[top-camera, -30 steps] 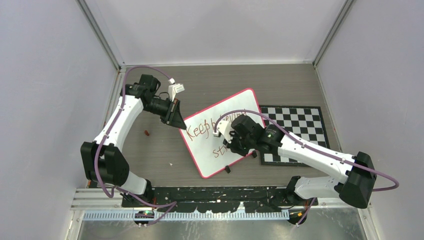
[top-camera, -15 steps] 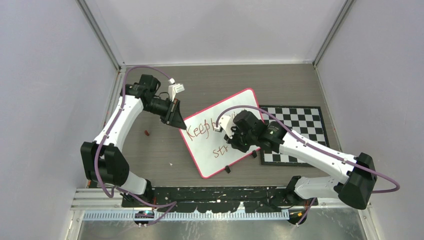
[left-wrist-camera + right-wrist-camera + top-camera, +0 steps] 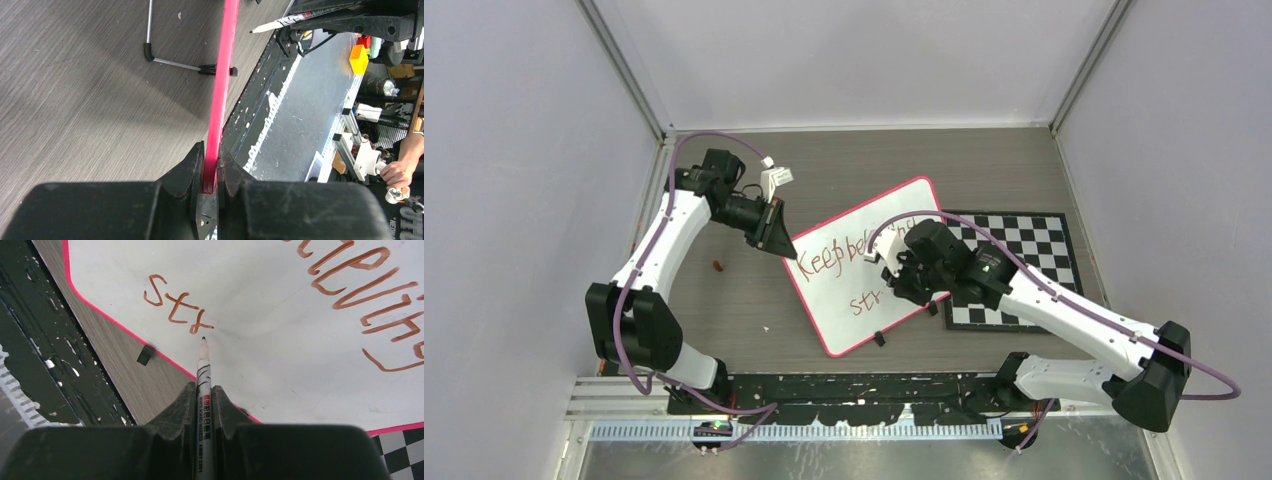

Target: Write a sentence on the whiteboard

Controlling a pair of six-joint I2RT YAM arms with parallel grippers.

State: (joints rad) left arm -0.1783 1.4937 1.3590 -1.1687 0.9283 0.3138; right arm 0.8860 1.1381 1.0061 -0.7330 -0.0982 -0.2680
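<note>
Risking a skewed stroke if the rim slips: left hand (image 3: 210, 151) pinches the pink-rimmed white whiteboard (image 3: 831, 308) propped on the grey wood-grain tabletop (image 3: 729, 312), right hand (image 3: 202, 389) clamps a white marker (image 3: 202, 365) beside brownish-red "Str" (image 3: 177, 307).

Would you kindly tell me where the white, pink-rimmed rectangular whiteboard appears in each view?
Top external: white, pink-rimmed whiteboard, centre, askew.
Left wrist: whiteboard edge-on, rising from the left gripper.
Right wrist: whiteboard fills the upper frame.
Shared landmark: black, white-flecked base plate.
</note>
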